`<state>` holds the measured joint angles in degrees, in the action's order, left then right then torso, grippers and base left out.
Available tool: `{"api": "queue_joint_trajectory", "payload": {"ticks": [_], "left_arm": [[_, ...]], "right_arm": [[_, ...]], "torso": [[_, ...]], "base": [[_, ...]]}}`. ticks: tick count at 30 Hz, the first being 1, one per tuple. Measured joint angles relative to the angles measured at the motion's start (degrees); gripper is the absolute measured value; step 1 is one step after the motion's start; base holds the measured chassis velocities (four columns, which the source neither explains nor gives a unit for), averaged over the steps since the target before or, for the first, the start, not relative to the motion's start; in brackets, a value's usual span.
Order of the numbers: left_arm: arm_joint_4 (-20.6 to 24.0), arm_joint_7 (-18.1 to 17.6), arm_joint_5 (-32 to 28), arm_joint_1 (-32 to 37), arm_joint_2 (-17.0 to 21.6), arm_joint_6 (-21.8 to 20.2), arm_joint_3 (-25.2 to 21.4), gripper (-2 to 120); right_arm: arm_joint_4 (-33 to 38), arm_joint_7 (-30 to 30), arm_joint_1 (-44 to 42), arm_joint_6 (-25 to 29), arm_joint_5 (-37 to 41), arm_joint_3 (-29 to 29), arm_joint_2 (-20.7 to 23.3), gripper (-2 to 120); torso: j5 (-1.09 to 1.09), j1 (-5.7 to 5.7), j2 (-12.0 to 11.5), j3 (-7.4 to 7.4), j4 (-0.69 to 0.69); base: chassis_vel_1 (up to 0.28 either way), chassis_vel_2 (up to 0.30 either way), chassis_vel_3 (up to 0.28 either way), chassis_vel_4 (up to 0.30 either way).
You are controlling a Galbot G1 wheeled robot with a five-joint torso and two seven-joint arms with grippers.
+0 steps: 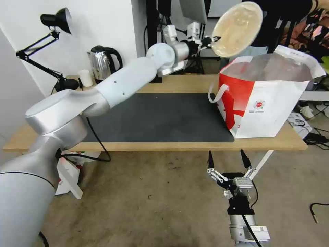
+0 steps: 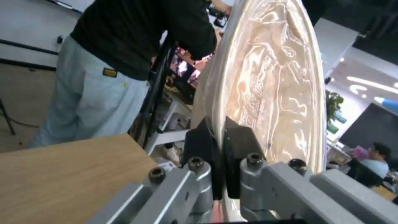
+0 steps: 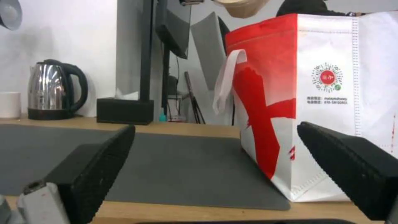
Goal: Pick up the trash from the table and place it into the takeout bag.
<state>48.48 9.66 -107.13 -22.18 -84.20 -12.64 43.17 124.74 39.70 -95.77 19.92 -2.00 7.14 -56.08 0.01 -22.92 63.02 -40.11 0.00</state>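
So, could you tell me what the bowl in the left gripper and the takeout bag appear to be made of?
The bowl, pinched at its rim by the left gripper, looks like tan paper with a glossy coating: its inside shows shiny streaks in the left wrist view. The takeout bag looks like a matte white and red non-woven fabric with stitched seams, and its silver inside suggests a foil lining.

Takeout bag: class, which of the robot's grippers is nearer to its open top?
Left. The left gripper holds the tan paper bowl in the air, just above the takeout bag. The right gripper hangs open in front of the table's front edge.
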Motion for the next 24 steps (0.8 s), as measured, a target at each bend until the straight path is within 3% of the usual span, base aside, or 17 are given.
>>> {"api": "queue_joint_trajectory", "payload": {"ticks": [10, 24], "left_arm": [[-5.94, -0.32, 2.67, -0.64, -5.25, -0.22, 1.97, 1], [-8.18, -2.11, 3.28, -2.12, -7.2, -0.28, 5.91, 1]], "right_arm": [[0.0, 0.0, 0.0, 0.0, 0.0, 0.0, 0.0, 100], [0.0, 0.0, 0.0, 0.0, 0.0, 0.0, 0.0, 100]], "torso": [[0.0, 0.01, 0.0, 0.0, -0.01], [-0.01, 0.0, 0.0, 0.0, -0.01]], "base": [[0.0, 0.0, 0.0, 0.0], [0.0, 0.0, 0.0, 0.0]]}}
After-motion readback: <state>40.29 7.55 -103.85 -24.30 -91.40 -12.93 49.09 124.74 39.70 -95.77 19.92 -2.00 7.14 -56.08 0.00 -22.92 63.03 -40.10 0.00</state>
